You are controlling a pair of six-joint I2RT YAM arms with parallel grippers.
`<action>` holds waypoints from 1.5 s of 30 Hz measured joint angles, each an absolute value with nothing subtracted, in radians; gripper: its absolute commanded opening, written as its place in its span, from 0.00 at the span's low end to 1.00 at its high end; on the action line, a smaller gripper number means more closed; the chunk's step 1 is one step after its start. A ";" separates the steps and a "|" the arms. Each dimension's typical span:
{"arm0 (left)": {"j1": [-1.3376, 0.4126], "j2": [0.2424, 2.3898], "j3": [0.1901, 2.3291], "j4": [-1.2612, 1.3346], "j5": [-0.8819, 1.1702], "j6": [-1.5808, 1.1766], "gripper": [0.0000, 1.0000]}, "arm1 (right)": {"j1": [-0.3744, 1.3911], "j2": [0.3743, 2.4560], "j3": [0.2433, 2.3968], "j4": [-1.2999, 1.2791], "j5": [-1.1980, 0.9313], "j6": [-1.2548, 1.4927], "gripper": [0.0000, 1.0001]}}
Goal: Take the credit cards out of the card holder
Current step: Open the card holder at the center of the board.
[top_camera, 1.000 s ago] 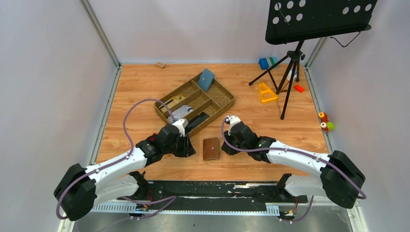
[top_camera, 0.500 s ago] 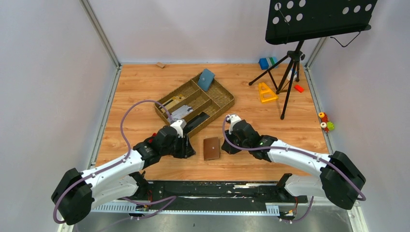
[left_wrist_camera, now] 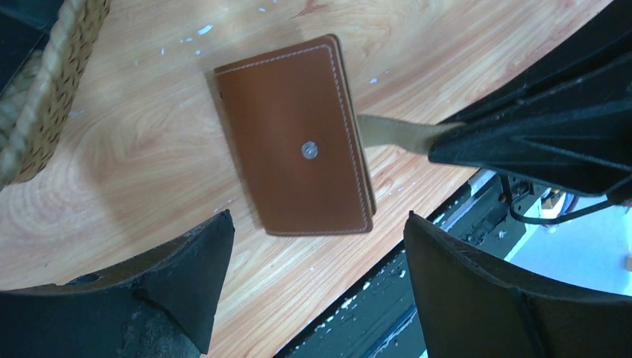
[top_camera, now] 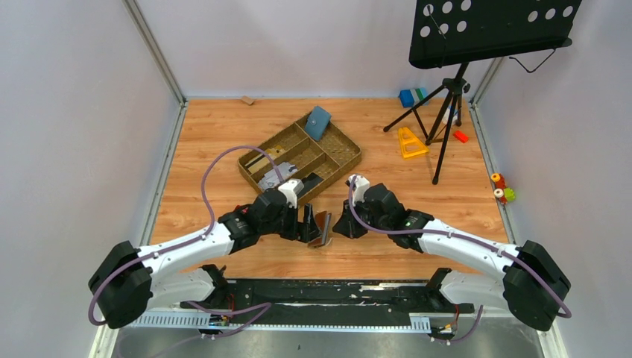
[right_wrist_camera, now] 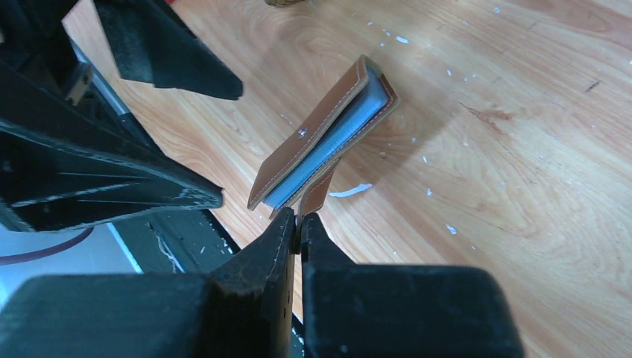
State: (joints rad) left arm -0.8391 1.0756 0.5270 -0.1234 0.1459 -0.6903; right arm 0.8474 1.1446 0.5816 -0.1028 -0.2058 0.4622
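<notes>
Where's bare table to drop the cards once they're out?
Bare tabletop left of the wicker tray, and between tray and tripod. Crowded: around the card holder, between the left gripper and right gripper, and the far-right corner behind the tripod.

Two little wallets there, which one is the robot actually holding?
The brown card holder, on the bare wood near the arms: the right tool pinches its tab. The blue-teal pouch sits untouched on the woven tray farther back.
</notes>
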 measured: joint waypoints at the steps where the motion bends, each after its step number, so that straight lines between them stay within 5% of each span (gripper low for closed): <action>1: -0.844 1.089 0.533 -0.115 0.144 -0.690 0.90 | 0.847 1.145 0.582 -0.098 -0.215 0.467 0.00; 9: -0.857 1.161 0.558 -0.095 0.123 -0.684 0.82 | 0.847 1.145 0.581 -0.072 -0.254 0.482 0.00; 13: -0.858 1.211 0.606 -0.124 0.095 -0.667 0.64 | 0.847 1.144 0.579 -0.065 -0.262 0.486 0.00; 17: -0.858 1.229 0.619 -0.139 0.073 -0.654 0.33 | 0.847 1.144 0.575 -0.063 -0.263 0.486 0.00; 25: -0.860 1.195 0.626 -0.177 0.021 -0.638 0.05 | 0.847 1.144 0.575 -0.064 -0.254 0.485 0.00; 45: -0.809 1.071 0.539 -0.200 -0.017 -0.630 0.00 | 0.817 1.175 0.567 -0.068 -0.194 0.486 0.02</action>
